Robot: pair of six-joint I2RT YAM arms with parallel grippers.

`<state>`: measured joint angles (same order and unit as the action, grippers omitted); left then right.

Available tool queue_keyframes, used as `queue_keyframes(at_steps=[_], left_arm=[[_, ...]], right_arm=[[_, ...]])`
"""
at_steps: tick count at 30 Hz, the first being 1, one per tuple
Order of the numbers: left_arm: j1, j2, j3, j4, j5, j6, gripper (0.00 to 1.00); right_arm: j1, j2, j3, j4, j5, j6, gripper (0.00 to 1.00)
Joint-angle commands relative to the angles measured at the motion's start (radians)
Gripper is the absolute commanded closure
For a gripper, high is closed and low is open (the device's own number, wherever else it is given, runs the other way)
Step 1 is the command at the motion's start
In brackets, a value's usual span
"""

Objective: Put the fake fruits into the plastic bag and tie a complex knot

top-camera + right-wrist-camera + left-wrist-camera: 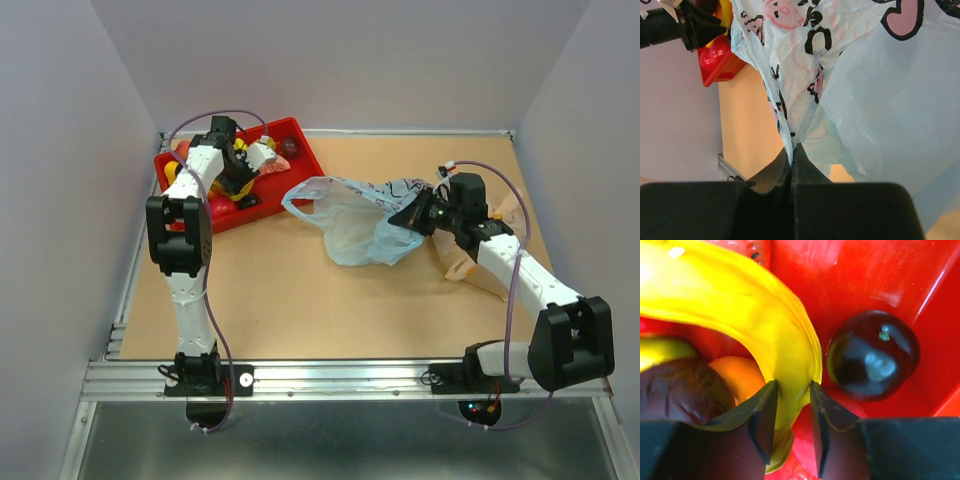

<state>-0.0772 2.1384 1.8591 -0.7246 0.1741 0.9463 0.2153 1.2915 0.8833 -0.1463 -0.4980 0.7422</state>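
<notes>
The left gripper (790, 395) is pinching the banana bunch (740, 305), whose curve is arcing ahead and left of the jaws. The plastic bag (350, 225) is waiting well off to its right, the right gripper (791, 157) clamping its edge.

We can read no words, numbers or brand marks in any view. The plastic bag (875, 115) carries black-outlined and pink printed shapes, thickest toward twelve o'clock in the right wrist view and running down toward six. We cannot make any of them out as letters or digits.
</notes>
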Motion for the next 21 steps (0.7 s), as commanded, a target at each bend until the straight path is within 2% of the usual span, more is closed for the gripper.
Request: queue_keyframes(at_steps=[1, 6, 10, 11, 12, 16, 21], left_arm=[[-0.001, -0.089, 0.067, -0.022, 0.033, 0.014, 0.70], [-0.001, -0.120, 0.113, -0.053, 0.074, 0.019, 0.88], [-0.003, -0.138, 0.118, -0.053, 0.082, 0.020, 0.89], [-0.004, -0.137, 0.121, -0.061, 0.073, 0.023, 0.85], [-0.006, -0.132, 0.129, -0.103, 0.071, 0.060, 0.66], [0.002, -0.138, 0.137, -0.154, 0.039, 0.156, 0.41], [0.027, -0.129, 0.184, -0.147, 0.027, 0.203, 0.22]], right_arm=[[-0.007, 0.005, 0.008, 0.056, -0.013, -0.021, 0.99], [-0.005, 0.014, 0.019, 0.056, -0.017, -0.026, 1.00], [-0.005, 0.022, 0.025, 0.056, -0.019, -0.030, 1.00], [-0.005, 0.023, 0.025, 0.056, -0.020, -0.032, 1.00], [-0.005, 0.023, 0.028, 0.056, -0.024, -0.032, 1.00], [-0.005, 0.022, 0.023, 0.057, -0.034, -0.033, 1.00], [-0.005, 0.025, 0.014, 0.056, -0.045, -0.033, 0.99]])
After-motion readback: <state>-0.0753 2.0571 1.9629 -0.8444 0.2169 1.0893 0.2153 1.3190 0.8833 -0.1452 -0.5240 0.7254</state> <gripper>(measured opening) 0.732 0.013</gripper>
